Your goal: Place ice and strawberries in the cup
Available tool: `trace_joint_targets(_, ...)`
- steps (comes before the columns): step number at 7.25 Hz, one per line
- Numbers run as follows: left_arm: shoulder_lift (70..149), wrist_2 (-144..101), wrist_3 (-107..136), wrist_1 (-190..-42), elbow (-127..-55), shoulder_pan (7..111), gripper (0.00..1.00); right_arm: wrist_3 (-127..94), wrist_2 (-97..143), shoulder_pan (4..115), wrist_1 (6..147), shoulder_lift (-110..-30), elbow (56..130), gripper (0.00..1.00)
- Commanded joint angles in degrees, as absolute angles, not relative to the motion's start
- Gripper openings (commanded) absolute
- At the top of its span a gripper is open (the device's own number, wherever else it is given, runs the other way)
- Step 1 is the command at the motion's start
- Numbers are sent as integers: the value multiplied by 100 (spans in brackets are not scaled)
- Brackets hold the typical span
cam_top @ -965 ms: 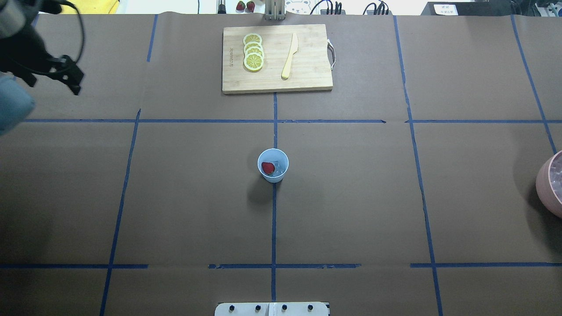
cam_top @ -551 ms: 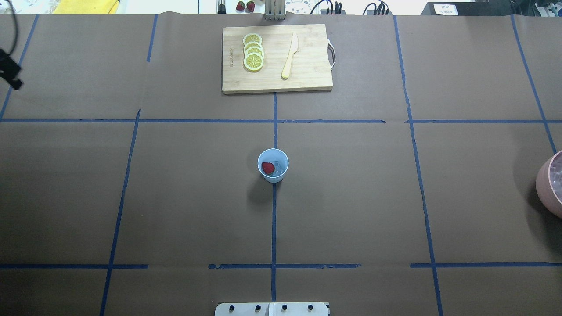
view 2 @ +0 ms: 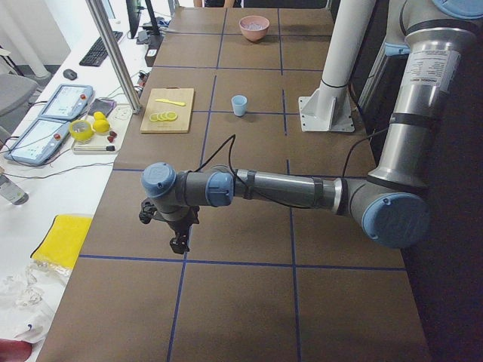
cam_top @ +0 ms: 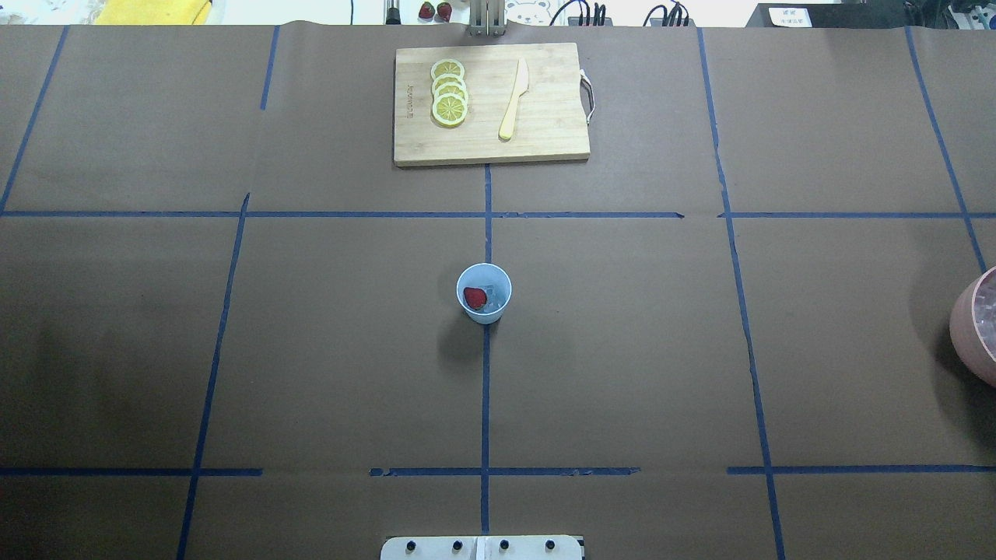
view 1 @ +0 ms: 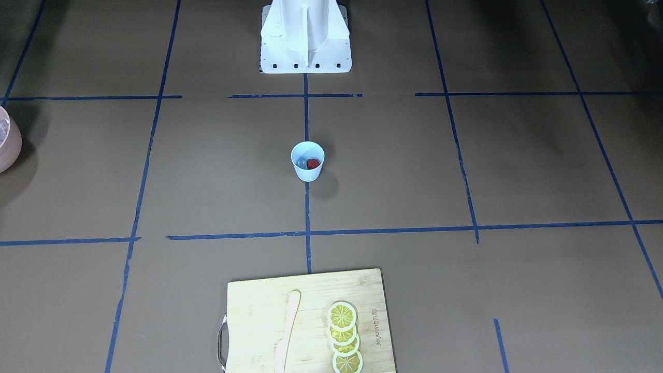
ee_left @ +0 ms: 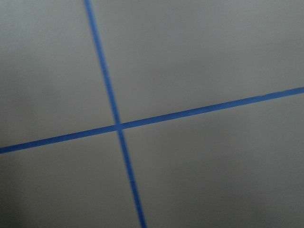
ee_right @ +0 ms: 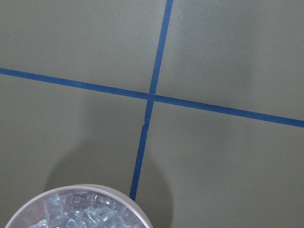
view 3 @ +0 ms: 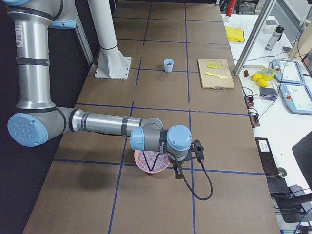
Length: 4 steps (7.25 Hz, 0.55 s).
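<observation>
The pale blue cup (cam_top: 483,293) stands upright at the middle of the table, also seen from the front (view 1: 307,160). Inside it lie a red strawberry (cam_top: 475,297) and clear ice (cam_top: 493,301). Neither gripper shows in the overhead view. The left gripper (view 2: 179,243) hangs over bare table far to the cup's left; I cannot tell if it is open or shut. The right gripper (view 3: 176,174) hovers beside the pink bowl (view 3: 152,161) of ice (ee_right: 78,213); its state cannot be told either.
A wooden cutting board (cam_top: 545,140) at the table's far side carries lime slices (cam_top: 449,92) and a wooden knife (cam_top: 513,99). The pink bowl (cam_top: 965,327) sits at the right edge. Two strawberries (cam_top: 435,10) lie beyond the table. The robot base (view 1: 305,36) stands on the near side of the cup.
The left arm has drawn back to the left and left the overhead view. The cup and its contents have not moved.
</observation>
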<state>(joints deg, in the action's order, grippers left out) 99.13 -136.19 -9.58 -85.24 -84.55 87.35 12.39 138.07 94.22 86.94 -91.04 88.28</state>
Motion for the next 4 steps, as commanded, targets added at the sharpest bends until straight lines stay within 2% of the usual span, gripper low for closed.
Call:
trace_joint_targets(1, 9791, -13658, -801, -8745, -8367, 8920, 100, 1239, 13816, 9422, 8684, -9070, 8789, 99)
trace_joint_targets(4, 9484, -13597, 138, -8824, -8691, 8947, 100, 1239, 13808, 9422, 8684, -9062, 8807, 99)
